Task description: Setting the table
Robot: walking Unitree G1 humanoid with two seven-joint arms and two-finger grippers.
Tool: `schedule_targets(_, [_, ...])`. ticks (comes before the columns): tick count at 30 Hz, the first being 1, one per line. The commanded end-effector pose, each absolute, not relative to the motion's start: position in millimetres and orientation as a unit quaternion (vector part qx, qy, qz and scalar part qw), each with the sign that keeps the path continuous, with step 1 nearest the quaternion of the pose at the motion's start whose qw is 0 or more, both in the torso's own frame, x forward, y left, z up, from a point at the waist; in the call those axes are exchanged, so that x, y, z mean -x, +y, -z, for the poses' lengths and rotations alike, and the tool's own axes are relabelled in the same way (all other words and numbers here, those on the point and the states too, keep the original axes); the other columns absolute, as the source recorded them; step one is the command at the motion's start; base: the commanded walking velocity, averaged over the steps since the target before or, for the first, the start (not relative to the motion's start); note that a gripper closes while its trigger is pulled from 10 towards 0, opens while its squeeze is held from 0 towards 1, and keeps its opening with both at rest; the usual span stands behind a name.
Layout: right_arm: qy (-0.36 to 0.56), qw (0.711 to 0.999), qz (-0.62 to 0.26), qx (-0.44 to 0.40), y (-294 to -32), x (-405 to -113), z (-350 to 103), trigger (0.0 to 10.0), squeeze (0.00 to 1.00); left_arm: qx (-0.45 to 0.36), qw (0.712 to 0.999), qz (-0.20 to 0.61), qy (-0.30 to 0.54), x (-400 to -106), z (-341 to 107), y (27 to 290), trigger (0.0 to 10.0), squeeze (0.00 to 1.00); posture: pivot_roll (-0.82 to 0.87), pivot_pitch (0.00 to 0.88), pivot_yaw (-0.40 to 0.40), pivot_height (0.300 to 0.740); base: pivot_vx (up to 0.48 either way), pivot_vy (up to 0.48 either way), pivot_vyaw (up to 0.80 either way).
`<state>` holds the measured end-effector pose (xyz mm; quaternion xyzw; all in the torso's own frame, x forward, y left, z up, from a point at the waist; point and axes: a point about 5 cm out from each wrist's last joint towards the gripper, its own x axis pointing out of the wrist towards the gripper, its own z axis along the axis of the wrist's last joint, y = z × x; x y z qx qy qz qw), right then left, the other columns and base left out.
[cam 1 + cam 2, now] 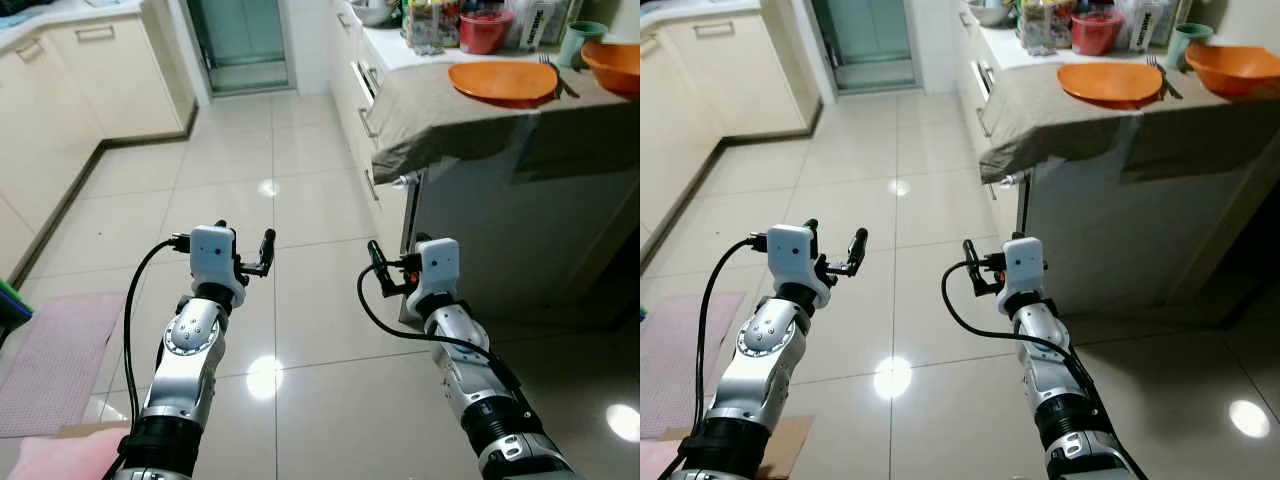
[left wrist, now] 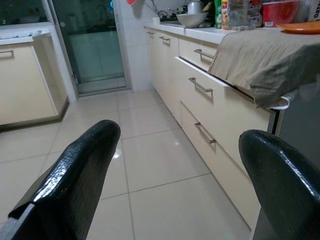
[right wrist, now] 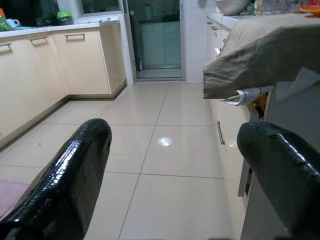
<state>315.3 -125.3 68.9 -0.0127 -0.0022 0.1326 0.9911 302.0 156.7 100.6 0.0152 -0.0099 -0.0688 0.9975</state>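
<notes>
An orange plate point(image 1: 503, 82) lies on a brown-grey cloth point(image 1: 430, 120) draped over the counter at the upper right. Beside the plate are a fork point(image 1: 553, 72), an orange bowl point(image 1: 612, 65), a green cup point(image 1: 578, 40) and a red container point(image 1: 485, 30). My left gripper point(image 1: 245, 240) is held out over the tiled floor, open and empty. My right gripper point(image 1: 397, 256) is also open and empty, beside the counter's front, at about the height of its top. Both wrist views look between spread black fingers point(image 2: 75, 175) point(image 3: 70, 175) toward the cabinets.
Cream cabinets point(image 1: 90, 70) line the left wall, and a glass door point(image 1: 240, 40) closes the far end. Drawers with metal handles point(image 2: 202, 87) run under the counter on the right. A pink mat point(image 1: 55, 360) lies on the floor at the lower left. Glossy tiles point(image 1: 300, 190) stretch ahead.
</notes>
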Motion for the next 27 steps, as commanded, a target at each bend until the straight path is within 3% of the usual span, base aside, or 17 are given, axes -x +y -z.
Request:
schedule_targets(1, [-0.002,0.991,-0.135,0.018,-125.3,-315.9,-70.3,10.0,0.00,-0.027,0.998,0.062,-0.012,-301.5,-102.1,160.1,10.0,0.00,-0.15,0.000,0.100,0.740,0.000,0.000,0.00])
schedule_targets(8, [-0.001,0.991,-0.131,0.011,-127.7,-314.0,-68.5,10.0,0.00,-0.033,0.997,0.066,-0.006,-298.9,-100.1,158.8,10.0,0.00,-0.15,0.000,0.102,0.740,0.000,0.000,0.00])
schedule_targets(19, [-0.005,0.990,-0.141,0.010,-127.0,-310.0,-67.9,10.0,0.00,-0.026,0.998,0.062,-0.003,-296.5,-98.9,161.0,10.0,0.00,-0.16,0.000,0.105,0.740,0.000,-0.465,0.00])
schedule_targets(27, [0.002,0.991,-0.133,0.008,-126.3,-310.4,-65.8,10.0,0.00,-0.029,0.998,0.064,-0.001,-296.9,-99.5,160.0,10.0,0.00,-0.16,0.000,0.109,0.740,0.000,-0.460,0.41])
